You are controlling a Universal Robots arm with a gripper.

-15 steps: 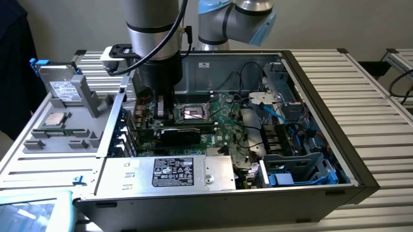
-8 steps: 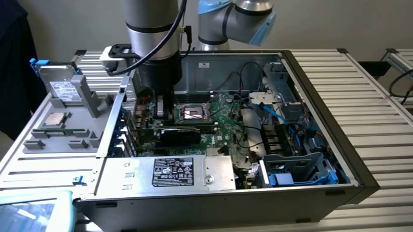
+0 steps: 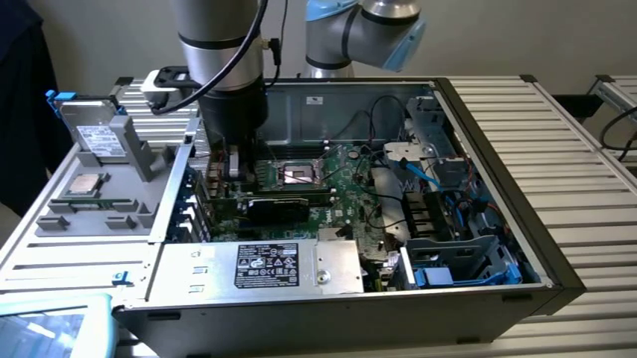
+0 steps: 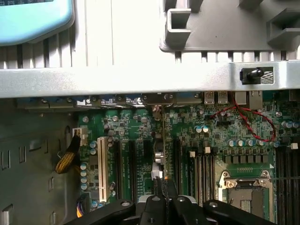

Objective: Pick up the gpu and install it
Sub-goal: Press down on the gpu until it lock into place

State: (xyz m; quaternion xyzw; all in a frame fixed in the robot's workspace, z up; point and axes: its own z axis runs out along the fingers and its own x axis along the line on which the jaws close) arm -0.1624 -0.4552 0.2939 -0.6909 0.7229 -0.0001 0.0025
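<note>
Slatted metal benching (image 3: 557,142) carries an open computer case (image 3: 518,294) laid on its side, so that the motherboard (image 3: 344,183) faces upward and every slot can be reached from above. Beside the case, toward the exterior view's left, a grey parts tray (image 3: 100,205) with moulded pockets holds spare components apart from one another; a silver white-labelled drive (image 3: 97,134) stands upright in one pocket and a processor (image 3: 85,184) lies flat in another.

Arm position: the arm (image 3: 221,45) descends vertically into the case, with the gripper (image 4: 164,185) low over the expansion slot area. The vertical approach appears chosen to keep the card square to its slot.

Gripper state: the jaws are pressed together, pinching the top edge of the gpu (image 4: 162,140). In the wrist view the card is seen edge-on as a thin line running from the fingers toward the rear wall of the case, which indicates that it is held upright, perpendicular to the motherboard.

Card position: the gpu stands among the expansion slots (image 4: 133,164), between the white slot (image 4: 101,168) and the memory slots (image 4: 201,171). Its silver end bracket (image 4: 158,98) sits at the rear panel opening. In the exterior view the black shroud faces the power supply (image 3: 268,265). Whether the edge connector is fully seated cannot be determined
</note>
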